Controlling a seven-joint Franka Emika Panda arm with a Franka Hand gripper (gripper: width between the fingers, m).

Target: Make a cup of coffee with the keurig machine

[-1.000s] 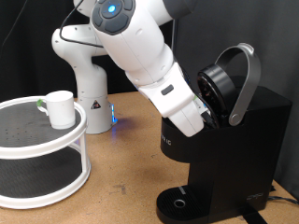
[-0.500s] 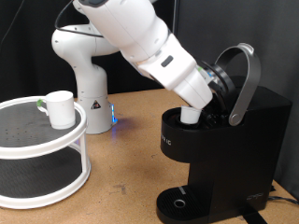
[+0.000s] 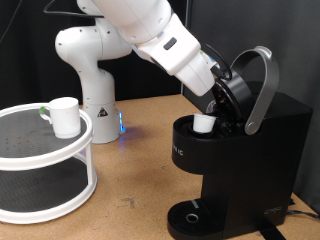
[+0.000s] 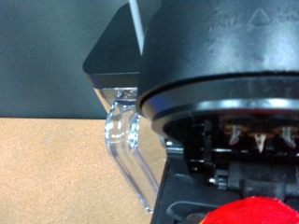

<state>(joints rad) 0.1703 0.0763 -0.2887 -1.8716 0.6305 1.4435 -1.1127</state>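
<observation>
Upright, the cup (image 3: pixel 64 116) sits on the white stand (image 3: pixel 48 150), handle leftward in the exterior view. The keurig (image 3: pixel 240 160) stands right, lid raised, pod (image 3: pixel 205 123) seated. Gripper (image 3: pixel 222 88) hovers there; finger spread unclear.

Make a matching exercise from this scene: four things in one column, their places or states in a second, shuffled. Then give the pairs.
Things:
1. cup
2. keurig machine
3. white pod
4. claw

Places or states:
A. lid raised open
B. on the tiered white stand's top shelf
C. just above the pod, under the lid
D. seated in the brew chamber

Pairs: 1-B, 2-A, 3-D, 4-C
</observation>
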